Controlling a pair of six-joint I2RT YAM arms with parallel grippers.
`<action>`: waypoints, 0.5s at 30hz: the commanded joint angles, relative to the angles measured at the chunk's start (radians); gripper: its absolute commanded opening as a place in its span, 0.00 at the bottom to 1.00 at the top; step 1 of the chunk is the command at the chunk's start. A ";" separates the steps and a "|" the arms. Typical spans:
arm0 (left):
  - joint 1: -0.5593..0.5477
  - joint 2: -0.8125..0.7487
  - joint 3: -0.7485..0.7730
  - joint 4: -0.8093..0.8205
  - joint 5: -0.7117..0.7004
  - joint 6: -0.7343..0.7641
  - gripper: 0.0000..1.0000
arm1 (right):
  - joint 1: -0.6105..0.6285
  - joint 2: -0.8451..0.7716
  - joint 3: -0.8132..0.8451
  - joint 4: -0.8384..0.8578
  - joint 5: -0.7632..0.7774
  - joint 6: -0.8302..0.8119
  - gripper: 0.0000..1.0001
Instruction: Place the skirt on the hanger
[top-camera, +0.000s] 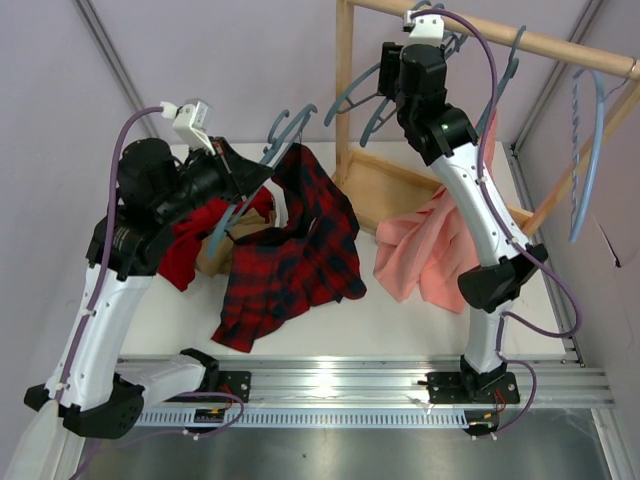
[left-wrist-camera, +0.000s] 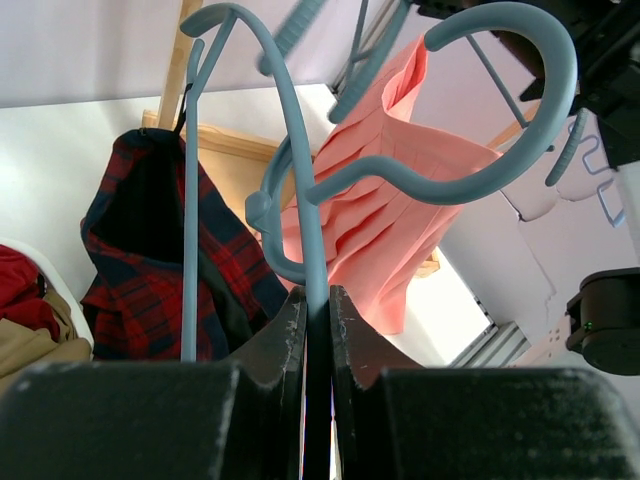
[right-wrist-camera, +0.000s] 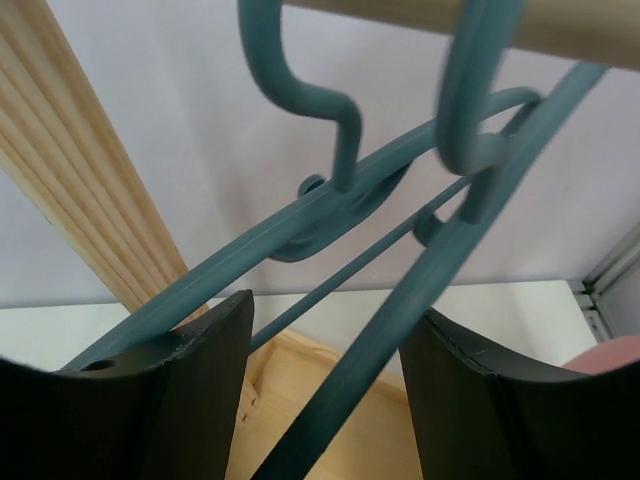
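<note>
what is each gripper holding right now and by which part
The left gripper is shut on the hanger, pinching one thin bar of its frame. The right gripper is open among the racked hangers, holding nothing.

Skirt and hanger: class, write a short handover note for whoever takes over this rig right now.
The left gripper is shut on the hanger, held above the table.
The right gripper is open around spare hangers on the wooden rail.
The skirt: it hangs by thin loops from the hanger's ends; its lower part lies on the table.
Left to do: hang the hanger with the skirt on the rail.
</note>
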 joint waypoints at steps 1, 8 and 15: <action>0.015 -0.039 0.000 0.073 0.010 0.024 0.07 | 0.005 0.039 0.063 0.039 -0.053 -0.003 0.64; 0.023 -0.053 -0.004 0.066 0.001 0.031 0.07 | 0.034 0.098 0.118 0.071 -0.123 -0.106 0.62; 0.032 -0.064 -0.009 0.058 -0.011 0.039 0.07 | 0.048 0.133 0.146 0.124 -0.216 -0.177 0.60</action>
